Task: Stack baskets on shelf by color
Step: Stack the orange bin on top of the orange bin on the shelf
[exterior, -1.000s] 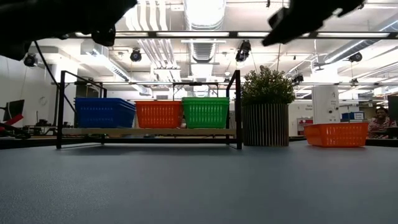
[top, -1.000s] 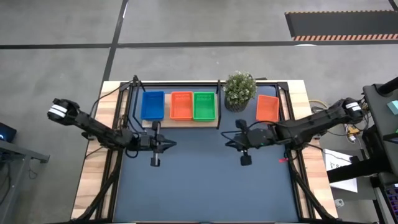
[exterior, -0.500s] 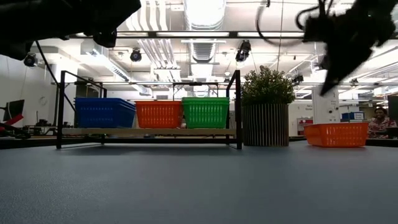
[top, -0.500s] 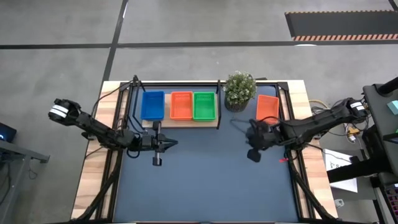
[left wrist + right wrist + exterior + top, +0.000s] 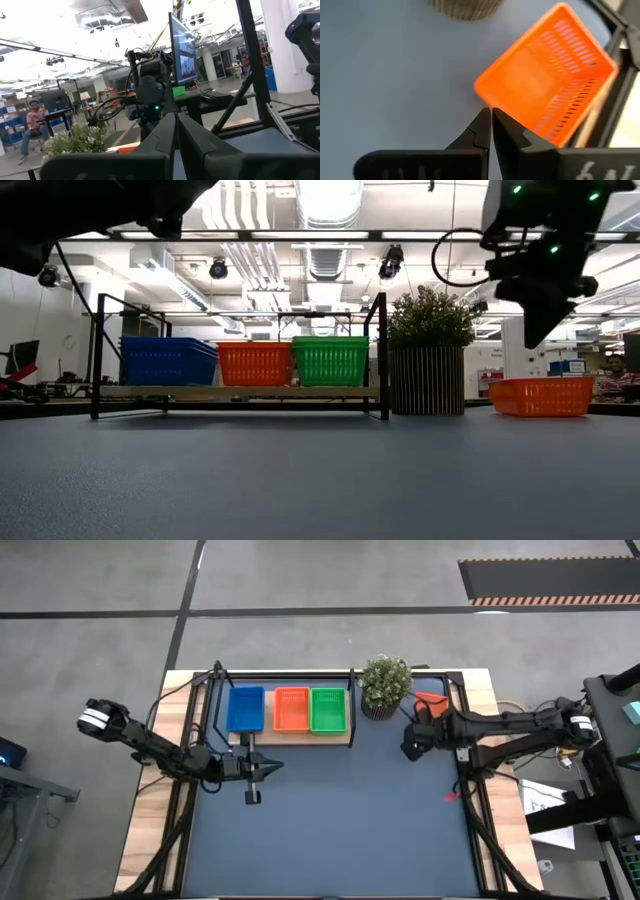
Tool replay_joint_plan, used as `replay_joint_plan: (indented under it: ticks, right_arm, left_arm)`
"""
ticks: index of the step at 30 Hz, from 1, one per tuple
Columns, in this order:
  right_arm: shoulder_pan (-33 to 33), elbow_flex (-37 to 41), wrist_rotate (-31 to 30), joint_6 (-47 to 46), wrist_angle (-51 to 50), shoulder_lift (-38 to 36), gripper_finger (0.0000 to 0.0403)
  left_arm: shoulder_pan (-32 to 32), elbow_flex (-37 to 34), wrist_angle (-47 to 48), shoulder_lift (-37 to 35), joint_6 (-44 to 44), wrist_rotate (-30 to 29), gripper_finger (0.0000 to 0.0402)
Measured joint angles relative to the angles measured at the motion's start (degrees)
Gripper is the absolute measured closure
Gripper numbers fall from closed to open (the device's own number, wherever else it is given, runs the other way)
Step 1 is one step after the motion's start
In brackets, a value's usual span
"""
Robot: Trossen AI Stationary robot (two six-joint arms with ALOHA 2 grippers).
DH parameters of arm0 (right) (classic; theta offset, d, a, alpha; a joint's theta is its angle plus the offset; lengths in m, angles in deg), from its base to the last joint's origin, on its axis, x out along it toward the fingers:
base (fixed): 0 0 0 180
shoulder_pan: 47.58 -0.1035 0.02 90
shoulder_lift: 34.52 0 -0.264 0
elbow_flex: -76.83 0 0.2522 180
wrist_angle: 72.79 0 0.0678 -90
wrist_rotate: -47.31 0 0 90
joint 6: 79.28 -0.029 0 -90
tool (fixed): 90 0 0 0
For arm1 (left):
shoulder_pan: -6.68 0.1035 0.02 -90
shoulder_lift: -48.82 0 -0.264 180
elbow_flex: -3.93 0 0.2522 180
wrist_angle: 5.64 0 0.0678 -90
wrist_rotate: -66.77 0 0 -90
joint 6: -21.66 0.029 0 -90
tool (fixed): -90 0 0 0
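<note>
A loose red-orange basket point(image 5: 433, 702) point(image 5: 550, 85) rests on its bottom on the table near the far right corner, beside the potted plant. My right gripper point(image 5: 420, 725) point(image 5: 537, 338) point(image 5: 490, 113) hangs above that basket's near rim with its fingers shut and pointing down, clear of it in the low view. The shelf point(image 5: 290, 737) point(image 5: 240, 391) carries blue point(image 5: 245, 708), red-orange point(image 5: 292, 708) and green point(image 5: 329, 708) baskets side by side. My left gripper point(image 5: 270, 766) point(image 5: 176, 116) is shut and waits in the air in front of the shelf's left part.
The potted plant point(image 5: 386, 683) point(image 5: 429, 365) stands between the shelf's right end and the loose basket. A black frame rail point(image 5: 462, 730) runs along the table's right edge just past the basket. Bare blue-grey tabletop point(image 5: 330, 820) lies in front of the shelf.
My right gripper has swung from over the table's middle toward the far right, to the loose red-orange basket, and has tipped from pointing level toward the table's left to pointing down. The baskets have stayed where they were.
</note>
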Motion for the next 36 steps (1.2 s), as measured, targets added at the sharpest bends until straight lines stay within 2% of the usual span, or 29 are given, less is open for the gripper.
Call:
replay_joint_plan:
  ticks: [2, 4, 7, 9, 16, 22, 28, 36]
  right_arm:
    - [3.32, 0.04, 0.34, 2.86, 1.88, 0.00, 0.0388]
    - [5.95, 0.16, 3.25, 5.96, 4.67, 0.24, 0.0377]
    - [8.67, 0.50, 8.67, 10.44, 7.04, 0.92, 0.0352]
    - [9.82, 0.63, 9.98, 11.70, 7.26, 1.71, 0.0330]
    - [12.70, 1.99, 9.77, 10.55, 8.03, 6.09, 0.0259]
    - [13.08, 3.23, 8.04, 11.47, 11.27, 10.57, 0.0236]
    - [12.93, 3.26, 7.43, 11.51, 11.62, 12.53, 0.0255]
    - [12.52, 3.39, 7.36, 12.62, 11.56, 12.53, 0.0357]
  left_arm:
    - [0.00, -0.02, 0.07, 0.00, 0.11, 0.00, 0.0398]
    - [-0.02, -0.04, 0.04, 0.00, 0.13, 0.00, 0.0398]
    - [-0.01, -0.15, 0.07, 0.00, 0.13, 0.00, 0.0398]
    - [-0.01, -0.21, 0.07, 0.00, 0.13, 0.00, 0.0398]
    - [0.00, -0.48, 0.07, 0.00, 0.68, 0.00, 0.0398]
    - [0.00, -0.50, 0.09, 0.00, 0.68, 0.00, 0.0398]
    - [0.00, -0.52, 0.15, 0.00, 0.67, 0.00, 0.0398]
    - [0.00, -0.94, 0.61, 0.00, 0.66, 0.01, 0.0398]
